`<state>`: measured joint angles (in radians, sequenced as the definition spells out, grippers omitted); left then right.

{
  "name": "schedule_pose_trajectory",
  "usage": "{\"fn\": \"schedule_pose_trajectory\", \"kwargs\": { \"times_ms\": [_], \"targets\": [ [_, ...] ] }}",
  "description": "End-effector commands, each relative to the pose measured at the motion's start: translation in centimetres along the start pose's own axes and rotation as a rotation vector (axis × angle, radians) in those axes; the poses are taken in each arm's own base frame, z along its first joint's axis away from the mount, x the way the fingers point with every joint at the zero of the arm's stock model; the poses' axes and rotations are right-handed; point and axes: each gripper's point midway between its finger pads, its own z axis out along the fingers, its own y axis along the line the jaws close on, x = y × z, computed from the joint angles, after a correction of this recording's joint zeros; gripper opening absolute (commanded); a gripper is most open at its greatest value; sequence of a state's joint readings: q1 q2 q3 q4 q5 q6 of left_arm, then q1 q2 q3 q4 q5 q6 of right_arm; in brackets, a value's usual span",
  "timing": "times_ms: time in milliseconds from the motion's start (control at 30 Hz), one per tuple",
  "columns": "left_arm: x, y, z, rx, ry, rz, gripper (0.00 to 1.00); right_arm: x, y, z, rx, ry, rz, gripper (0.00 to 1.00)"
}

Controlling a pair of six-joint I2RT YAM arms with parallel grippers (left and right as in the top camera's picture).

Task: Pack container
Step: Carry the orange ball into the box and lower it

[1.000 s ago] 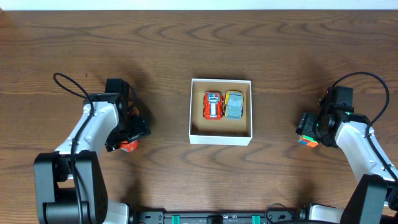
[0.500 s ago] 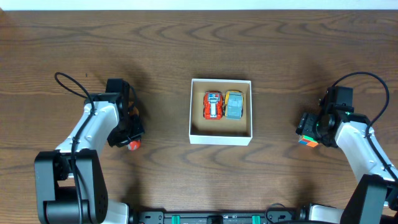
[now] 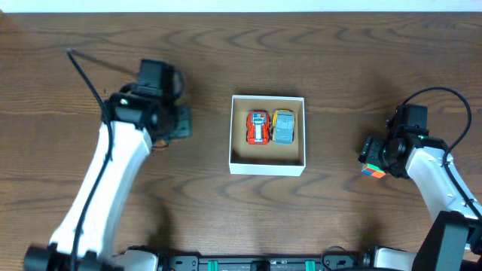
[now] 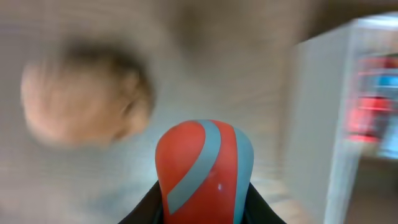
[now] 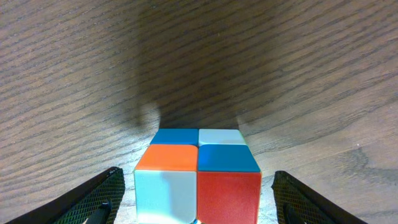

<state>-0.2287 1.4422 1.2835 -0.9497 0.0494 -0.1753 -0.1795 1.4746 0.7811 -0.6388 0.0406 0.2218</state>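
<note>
Two cars (image 3: 259, 127) sit in the container (image 3: 267, 168); left end effector (image 3: 175, 123) grips a striped toy (image 4: 204, 171); right end effector (image 5: 198, 208) stands open around a cube (image 5: 198, 177).

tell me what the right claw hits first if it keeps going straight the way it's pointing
Most likely the colored cube: it sits right between the open right claw's fingers, dead ahead. Past it there is only the wooden table.

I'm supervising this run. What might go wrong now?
The left gripper holds the red-and-blue toy in a motion-blurred view; it may slip or clip the container wall. The orange car and grey car sit in its far half, so a drop could land on them. The open right gripper may nudge the cube.
</note>
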Motion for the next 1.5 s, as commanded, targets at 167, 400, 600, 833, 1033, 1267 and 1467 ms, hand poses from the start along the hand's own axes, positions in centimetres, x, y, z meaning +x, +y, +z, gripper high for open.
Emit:
{"fn": "schedule_pose_trajectory", "kwargs": {
  "times_ms": [167,400,600,833,1033,1267,1467],
  "targets": [
    [-0.4,-9.6,-1.3,0.136,-0.122,0.357,0.06,0.3,-0.3,0.2,0.007,0.01,0.007,0.79],
    [-0.5,-12.3,2.0,0.155,-0.092,0.345,0.06,0.3,-0.3,0.2,0.007,0.01,0.007,0.79],
    [-0.6,-12.7,4.2,0.145,-0.065,0.349,0.06,0.3,-0.3,0.2,0.007,0.01,0.007,0.79],
    [-0.5,-12.9,6.5,0.133,-0.032,0.351,0.06,0.3,-0.3,0.2,0.007,0.01,0.007,0.79],
    [0.1,-12.9,8.6,0.117,0.01,0.354,0.06,0.3,-0.3,0.2,0.007,0.01,0.007,0.79],
    [0.7,-12.7,9.9,0.104,0.047,0.356,0.36,0.3,-0.3,0.2,0.007,0.01,0.007,0.79],
    [0.7,-12.7,9.9,0.104,0.048,0.356,0.68,0.3,-0.3,0.2,0.007,0.01,0.007,0.79]
  ]
}}
